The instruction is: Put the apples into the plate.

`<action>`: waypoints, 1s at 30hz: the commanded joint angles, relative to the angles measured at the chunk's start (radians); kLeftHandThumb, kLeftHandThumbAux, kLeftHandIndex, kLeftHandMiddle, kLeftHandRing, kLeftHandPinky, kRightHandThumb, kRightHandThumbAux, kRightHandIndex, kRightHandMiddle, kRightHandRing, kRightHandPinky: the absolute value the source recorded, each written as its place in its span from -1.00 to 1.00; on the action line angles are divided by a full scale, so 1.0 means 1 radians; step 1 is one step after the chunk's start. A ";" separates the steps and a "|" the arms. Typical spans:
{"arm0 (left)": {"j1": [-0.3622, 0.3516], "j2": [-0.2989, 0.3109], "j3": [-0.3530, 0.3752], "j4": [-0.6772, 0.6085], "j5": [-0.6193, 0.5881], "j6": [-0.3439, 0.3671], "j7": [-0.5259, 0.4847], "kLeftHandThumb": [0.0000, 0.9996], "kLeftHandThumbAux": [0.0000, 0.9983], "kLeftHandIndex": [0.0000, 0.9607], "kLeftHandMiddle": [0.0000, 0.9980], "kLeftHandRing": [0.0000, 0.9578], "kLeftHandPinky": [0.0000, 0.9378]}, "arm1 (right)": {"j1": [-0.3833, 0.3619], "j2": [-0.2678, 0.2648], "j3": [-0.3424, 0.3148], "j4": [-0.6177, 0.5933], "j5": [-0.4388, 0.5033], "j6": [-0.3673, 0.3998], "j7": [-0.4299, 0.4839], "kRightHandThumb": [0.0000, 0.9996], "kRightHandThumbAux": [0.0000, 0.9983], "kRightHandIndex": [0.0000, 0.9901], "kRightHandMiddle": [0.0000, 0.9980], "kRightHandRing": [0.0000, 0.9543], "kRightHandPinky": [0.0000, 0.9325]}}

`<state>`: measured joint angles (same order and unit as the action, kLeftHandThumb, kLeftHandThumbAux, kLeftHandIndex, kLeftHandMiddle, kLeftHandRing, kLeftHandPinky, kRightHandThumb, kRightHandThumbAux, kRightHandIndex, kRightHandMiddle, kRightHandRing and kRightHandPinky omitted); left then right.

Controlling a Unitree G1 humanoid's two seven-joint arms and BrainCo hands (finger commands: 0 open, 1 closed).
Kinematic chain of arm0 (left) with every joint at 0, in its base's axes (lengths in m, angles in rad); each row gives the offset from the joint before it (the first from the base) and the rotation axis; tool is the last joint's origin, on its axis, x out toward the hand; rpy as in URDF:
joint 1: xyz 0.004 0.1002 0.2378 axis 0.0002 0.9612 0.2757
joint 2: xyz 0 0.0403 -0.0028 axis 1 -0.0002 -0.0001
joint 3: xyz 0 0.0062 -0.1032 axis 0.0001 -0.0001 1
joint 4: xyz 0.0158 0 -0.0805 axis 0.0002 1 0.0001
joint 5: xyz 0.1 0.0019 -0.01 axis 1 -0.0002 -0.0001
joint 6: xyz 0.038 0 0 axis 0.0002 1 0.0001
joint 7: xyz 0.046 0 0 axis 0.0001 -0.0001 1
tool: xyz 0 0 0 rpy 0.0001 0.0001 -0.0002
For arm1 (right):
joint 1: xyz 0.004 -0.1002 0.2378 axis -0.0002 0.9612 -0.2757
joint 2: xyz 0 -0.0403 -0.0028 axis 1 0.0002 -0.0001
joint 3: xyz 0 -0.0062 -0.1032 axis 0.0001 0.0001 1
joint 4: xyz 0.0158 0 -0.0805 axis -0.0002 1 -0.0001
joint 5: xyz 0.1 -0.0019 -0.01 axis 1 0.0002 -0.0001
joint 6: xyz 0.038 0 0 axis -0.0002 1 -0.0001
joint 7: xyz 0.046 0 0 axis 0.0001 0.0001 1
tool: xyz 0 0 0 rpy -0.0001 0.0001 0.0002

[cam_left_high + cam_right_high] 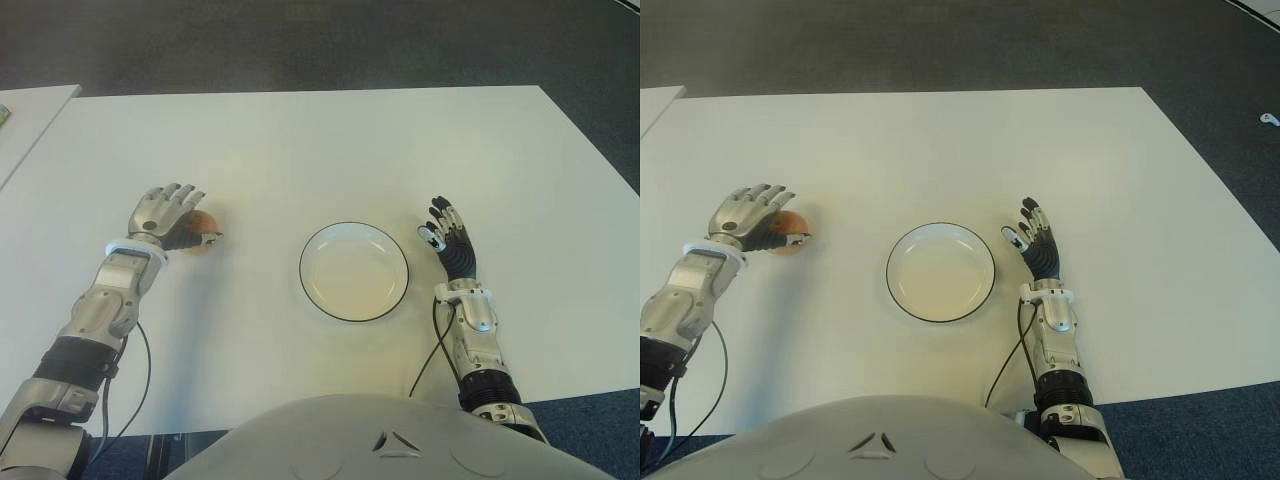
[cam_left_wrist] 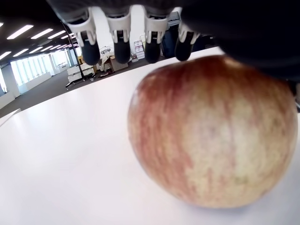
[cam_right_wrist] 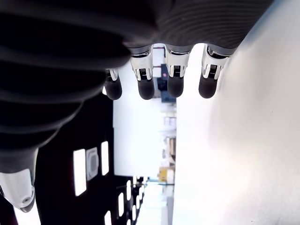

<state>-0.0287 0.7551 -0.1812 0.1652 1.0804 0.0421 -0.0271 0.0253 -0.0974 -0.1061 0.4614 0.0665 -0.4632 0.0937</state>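
Red-yellow streaked apple (image 2: 211, 131) sits under the left hand (image 1: 168, 215).

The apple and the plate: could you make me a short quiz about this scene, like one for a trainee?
1. True or false: the apple already lies in the plate.
2. Which hand is at the apple? A) left hand B) right hand C) both
3. Fill in: the right hand shows to the ____ of the plate, fingers spread, holding nothing.

Key
1. False: the apple sits on the table, off to the left of the plate.
2. A: the left hand arches over the apple, its fingertips past the apple's far side and not closed on it.
3. right
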 commanded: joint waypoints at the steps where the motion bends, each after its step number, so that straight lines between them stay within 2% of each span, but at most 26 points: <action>1: 0.004 -0.010 -0.023 -0.003 0.002 0.023 0.011 -0.48 -0.60 -1.00 -1.00 -1.00 -1.00 | 0.072 0.010 -0.006 0.100 0.001 0.063 -0.003 -0.68 0.13 -1.00 -1.00 -1.00 -1.00; 14: 0.008 -0.053 -0.057 0.018 -0.015 0.068 0.021 -0.48 -0.60 -1.00 -1.00 -1.00 -1.00 | 0.068 0.009 -0.013 0.106 0.003 0.057 -0.005 -0.67 0.10 -1.00 -1.00 -1.00 -1.00; 30: -0.013 -0.062 -0.106 0.098 -0.028 0.084 0.038 -0.50 -0.58 -1.00 -1.00 -1.00 -1.00 | 0.065 0.007 -0.022 0.112 0.004 0.037 -0.005 -0.69 0.13 -1.00 -1.00 -1.00 -1.00</action>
<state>-0.0510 0.7048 -0.2594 0.2280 1.0587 0.1197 0.0146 0.0172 -0.0974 -0.1199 0.4777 0.0661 -0.4792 0.0884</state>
